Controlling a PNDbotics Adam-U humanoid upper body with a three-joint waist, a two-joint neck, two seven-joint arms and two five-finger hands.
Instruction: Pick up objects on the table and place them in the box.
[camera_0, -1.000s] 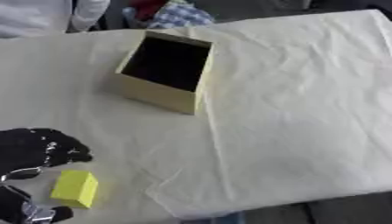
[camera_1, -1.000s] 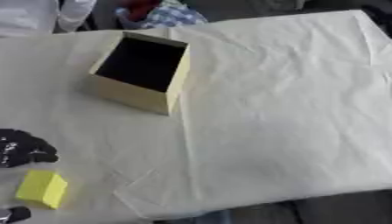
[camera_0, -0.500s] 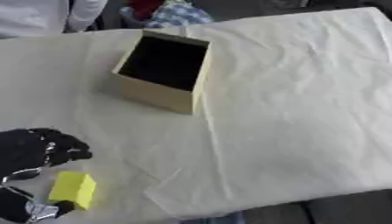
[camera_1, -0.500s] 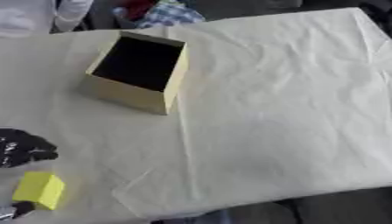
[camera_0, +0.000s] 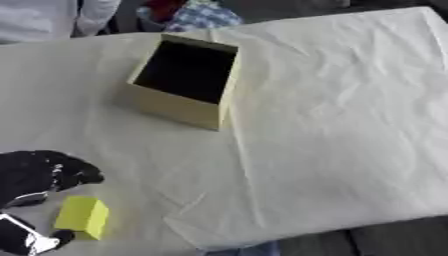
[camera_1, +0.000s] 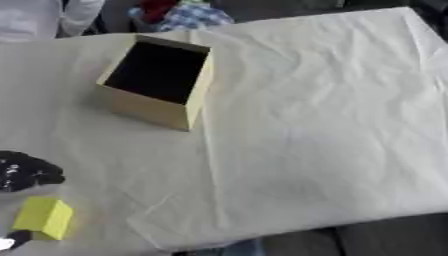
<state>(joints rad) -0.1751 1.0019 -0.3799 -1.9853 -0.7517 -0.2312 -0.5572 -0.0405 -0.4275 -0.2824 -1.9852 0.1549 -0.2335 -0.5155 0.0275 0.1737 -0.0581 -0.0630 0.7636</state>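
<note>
Table (camera_0: 350, 130): covered in a cream, off-white cloth, plain, no print; creases show as faint grey shading.

Box (camera_0: 179, 107): tan, pale yellow-brown outer walls; interior reads black (in shadow, true colour cannot be told).

Block (camera_0: 82, 217): bright yellow, lemon on top, a slightly brighter yellow on the side face.

Left hand (camera_0: 39, 172): black, with small silver-white flecks on the upper part; a white-and-silver patch at the lower edge by the thumb.

Far edge: bundle of fabric (camera_0: 197, 15) in a blue-and-white check, with a red patch beside it; a person's sleeve (camera_0: 52, 17) is plain white to light grey.
</note>
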